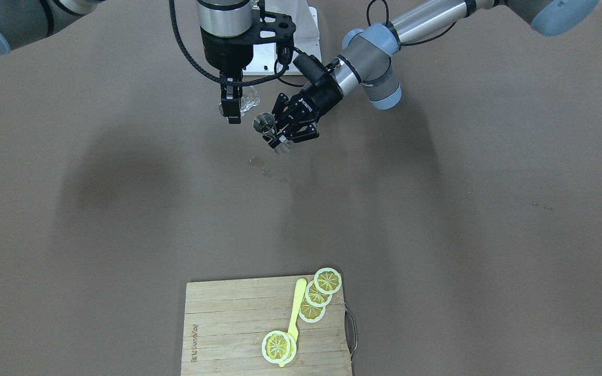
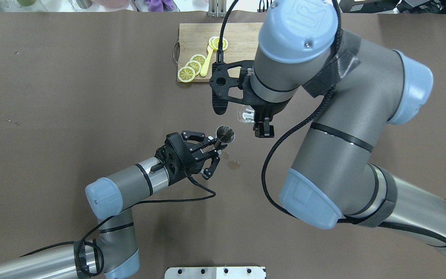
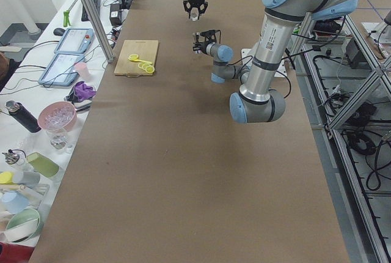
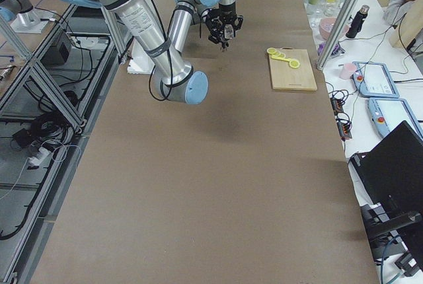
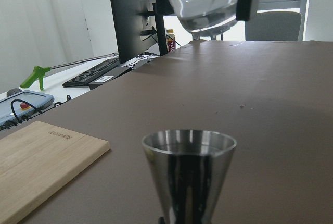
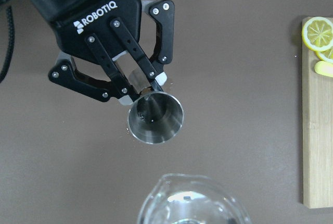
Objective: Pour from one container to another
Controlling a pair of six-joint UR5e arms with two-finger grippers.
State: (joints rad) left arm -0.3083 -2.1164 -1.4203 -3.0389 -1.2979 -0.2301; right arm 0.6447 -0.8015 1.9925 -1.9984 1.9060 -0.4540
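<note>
Cup [image 2: 245, 113] hangs in the air, pinched btwn the 2 fingers of the right end effector [image 2: 264, 131], which points straight down. It sits higher than the jigger [image 2: 225, 134] and just beside it, not touching. Left end effector [image 2: 214, 146] comes in low & nearly level, fingers pressed onto the jigger's narrow waist. That leaves the upper cone upright w/ its mouth facing up and nothing blocking it from above, prob. why the grip is at the waist and not the rim. Jigger seems held off the tabletop [image 2: 91, 97], raised toward the cup, which would shorten the drop. In the right wrist view the cup's lip seems to face the jigger mouth, so a tilt that way should send liquid in. No stream visible, so I judge the pour lined up but not yet running; can't tell if the cup holds liquid. Wet spots [image 2: 234, 165] lie on the tabletop near the jigger, so aim matters: the mouth is small & the cup likely has to shift over it before tipping.
</note>
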